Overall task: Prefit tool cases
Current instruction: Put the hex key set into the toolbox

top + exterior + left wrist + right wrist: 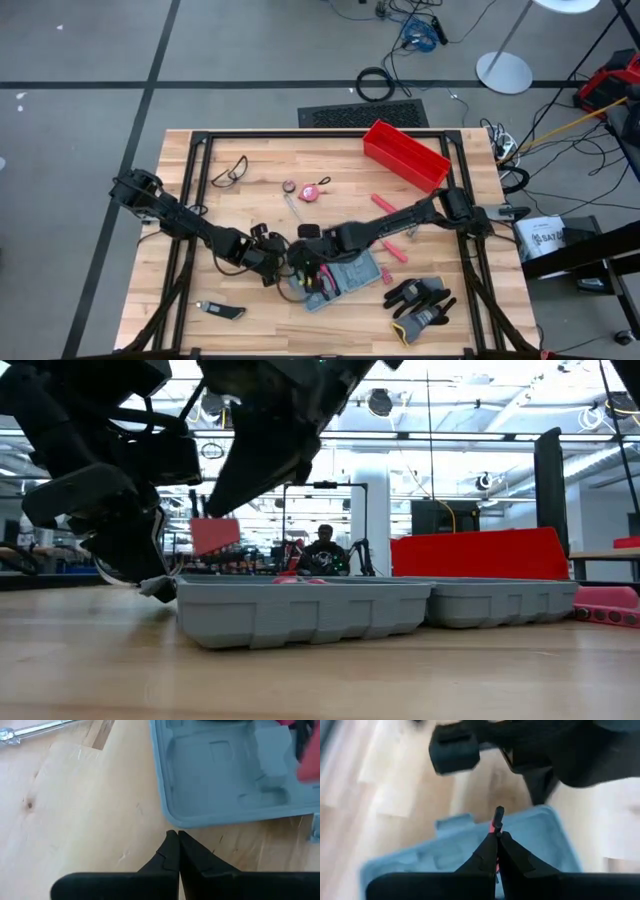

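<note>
Both arms reach inward toward the open tool case (345, 277) near the tabletop's front edge. Right tool (498, 836) clamps a thin red-and-black tool over it; left tool (178, 840) closed, empty, just beside its edge.

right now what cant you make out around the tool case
- Right fingers: shut on something thin and red, too small and blurred to name.
- Tool case's left slots: high view, right arm covers some of them.
- Left fingers: shut beside the case; contact cannot be told.
</note>
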Motion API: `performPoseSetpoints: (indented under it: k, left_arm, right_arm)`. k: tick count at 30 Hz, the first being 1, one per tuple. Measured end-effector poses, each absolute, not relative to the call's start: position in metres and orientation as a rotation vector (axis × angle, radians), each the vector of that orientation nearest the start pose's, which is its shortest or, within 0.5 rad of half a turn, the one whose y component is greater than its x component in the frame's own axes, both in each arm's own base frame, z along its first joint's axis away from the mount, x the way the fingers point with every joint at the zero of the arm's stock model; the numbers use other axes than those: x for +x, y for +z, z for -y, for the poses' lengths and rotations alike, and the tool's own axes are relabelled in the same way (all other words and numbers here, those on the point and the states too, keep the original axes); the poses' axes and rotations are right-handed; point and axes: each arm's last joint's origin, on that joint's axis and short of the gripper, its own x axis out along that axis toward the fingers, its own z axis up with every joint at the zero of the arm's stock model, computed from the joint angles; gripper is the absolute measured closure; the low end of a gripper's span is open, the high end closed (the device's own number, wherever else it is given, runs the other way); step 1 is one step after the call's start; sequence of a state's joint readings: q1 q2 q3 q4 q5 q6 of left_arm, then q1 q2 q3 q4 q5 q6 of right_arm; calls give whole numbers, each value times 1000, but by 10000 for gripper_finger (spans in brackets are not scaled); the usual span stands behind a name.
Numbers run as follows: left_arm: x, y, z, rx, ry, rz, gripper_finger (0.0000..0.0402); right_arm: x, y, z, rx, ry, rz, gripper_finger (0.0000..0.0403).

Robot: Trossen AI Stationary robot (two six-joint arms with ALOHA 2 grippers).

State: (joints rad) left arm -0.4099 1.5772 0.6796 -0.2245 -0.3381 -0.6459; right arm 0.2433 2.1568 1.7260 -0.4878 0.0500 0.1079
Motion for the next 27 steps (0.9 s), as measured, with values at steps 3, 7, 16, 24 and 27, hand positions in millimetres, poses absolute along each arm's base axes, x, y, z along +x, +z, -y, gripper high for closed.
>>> performPoseSetpoints:
  k: [3, 7, 16, 24, 27]
  left_arm:
    - [245, 128, 96, -177, 266, -1007, 400]
    - [244, 128, 96, -177, 264, -1007, 400]
    - [244, 128, 96, -143, 261, -1007, 400]
    - [244, 128, 95, -113, 268, -996, 400]
    - [244, 128, 95, -112, 269, -994, 400]
  right_arm:
    - [451, 194, -129, -187, 32, -903, 403]
    - [444, 185, -143, -295, -14, -886, 403]
    - [410, 182, -169, -495, -162, -701, 403]
    - [377, 155, -203, -649, -172, -487, 403]
    - [366, 140, -215, -758, -256, -418, 403]
